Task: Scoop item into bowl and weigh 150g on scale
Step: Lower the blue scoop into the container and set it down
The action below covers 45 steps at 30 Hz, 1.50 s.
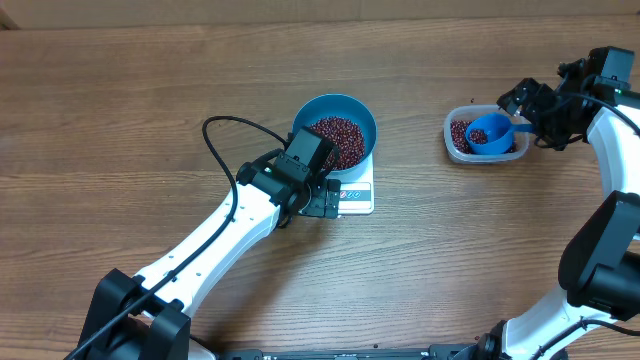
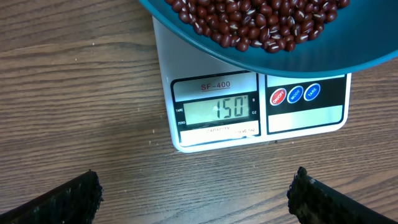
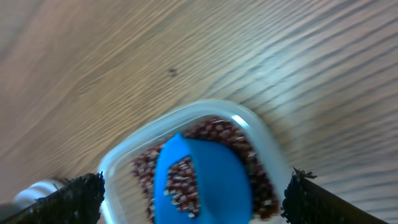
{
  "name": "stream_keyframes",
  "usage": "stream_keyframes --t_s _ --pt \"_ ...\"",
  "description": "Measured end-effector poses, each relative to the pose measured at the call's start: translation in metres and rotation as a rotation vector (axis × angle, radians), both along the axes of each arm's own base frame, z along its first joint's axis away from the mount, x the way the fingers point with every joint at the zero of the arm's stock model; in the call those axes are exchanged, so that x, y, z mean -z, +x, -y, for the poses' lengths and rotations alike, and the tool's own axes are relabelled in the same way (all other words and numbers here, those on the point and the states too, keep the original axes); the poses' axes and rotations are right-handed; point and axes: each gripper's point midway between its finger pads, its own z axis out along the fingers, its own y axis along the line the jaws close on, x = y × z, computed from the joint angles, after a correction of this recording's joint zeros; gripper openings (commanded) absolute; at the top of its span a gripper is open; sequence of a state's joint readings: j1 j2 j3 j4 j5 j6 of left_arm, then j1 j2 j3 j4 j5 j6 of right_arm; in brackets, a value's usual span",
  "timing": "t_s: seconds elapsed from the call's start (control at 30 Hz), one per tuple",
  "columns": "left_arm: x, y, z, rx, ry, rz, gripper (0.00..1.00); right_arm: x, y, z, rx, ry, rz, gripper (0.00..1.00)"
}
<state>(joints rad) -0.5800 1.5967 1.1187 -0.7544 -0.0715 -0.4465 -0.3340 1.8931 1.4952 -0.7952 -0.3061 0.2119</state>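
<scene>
Left pincer (image 2: 196, 186) and right pincer (image 3: 194, 183) spread; the bowl (image 1: 350, 103) of beans (image 1: 338, 138) looks heavy, slick, best gripped at its rim

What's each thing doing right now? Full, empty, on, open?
bowl: on the scale, holding beans.
beans: a heap in the bowl, some in the tub and scoop.
scale: on, showing 150.
tub: some beans inside, plus the scoop.
scoop: lying in the tub, a few beans in it.
left gripper: open, holding nothing.
right gripper: open above the scoop.
</scene>
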Motion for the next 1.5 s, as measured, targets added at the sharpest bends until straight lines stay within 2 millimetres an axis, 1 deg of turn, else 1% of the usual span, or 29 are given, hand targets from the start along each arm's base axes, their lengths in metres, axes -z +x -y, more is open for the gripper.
stream_keyframes --t_s 0.27,0.37,0.47,0.6,0.93,1.33,1.5 --pt "0.0 0.0 0.0 0.0 0.0 0.0 0.99 0.007 -0.007 0.028 0.073 -0.15 -0.053 0.94" --pt "0.0 0.0 0.0 0.0 0.0 0.0 1.0 0.008 -0.011 0.036 0.093 -0.189 -0.074 0.95" --pt "0.0 0.0 0.0 0.0 0.0 0.0 0.99 0.012 -0.019 0.038 0.1 -0.205 -0.115 1.0" --pt "0.0 0.0 0.0 0.0 0.0 0.001 1.0 0.014 -0.026 0.039 0.105 -0.212 -0.146 1.0" --pt "0.0 0.0 0.0 0.0 0.0 0.001 1.0 0.015 -0.034 0.058 0.187 -0.302 -0.186 1.0" --pt "0.0 0.0 0.0 0.0 0.0 0.0 1.0 0.015 -0.037 0.067 0.247 -0.333 -0.199 1.0" --pt "0.0 0.0 0.0 0.0 0.0 0.001 1.0 0.024 -0.038 0.069 0.259 -0.34 -0.194 1.0"
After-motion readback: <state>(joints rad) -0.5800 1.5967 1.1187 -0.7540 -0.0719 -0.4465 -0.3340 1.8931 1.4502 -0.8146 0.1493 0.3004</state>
